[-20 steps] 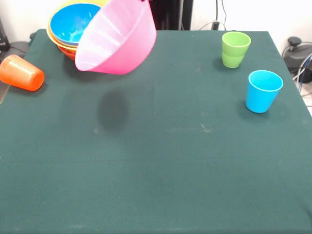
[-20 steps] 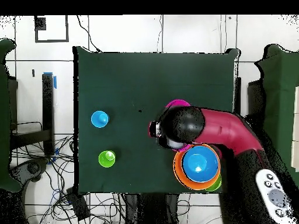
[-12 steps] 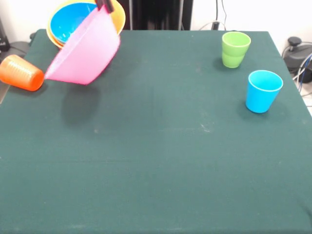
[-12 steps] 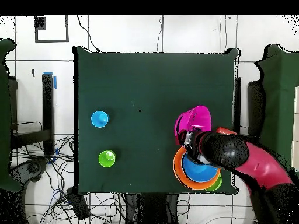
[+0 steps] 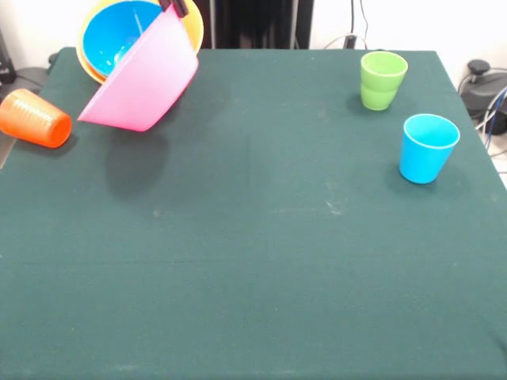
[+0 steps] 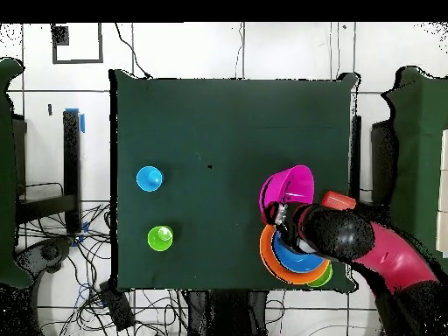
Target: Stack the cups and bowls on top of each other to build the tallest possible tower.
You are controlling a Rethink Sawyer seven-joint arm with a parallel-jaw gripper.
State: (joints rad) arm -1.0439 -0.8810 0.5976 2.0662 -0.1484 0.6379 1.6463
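At the surface's (image 5: 277, 237) corner, end effector (image 5: 173, 7) clamped on pink bowl's (image 5: 142, 79) rim, bowl tilted, hanging below it beside nested bowls (image 5: 119, 32). Orange cup (image 5: 35, 118) on its side nearby; green cup (image 5: 383, 79) and blue cup (image 5: 428, 148) well apart.

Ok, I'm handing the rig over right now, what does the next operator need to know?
Gripper: shut on the pink bowl, holding it by the rim, tilted, above the table beside the nested bowls.
Orange cup: on its side near the table's edge.
Green cup and blue cup: upright, apart, unstacked.
Done: some bowls nested, blue one on top.
Left: place the pink bowl, then stack all three cups.
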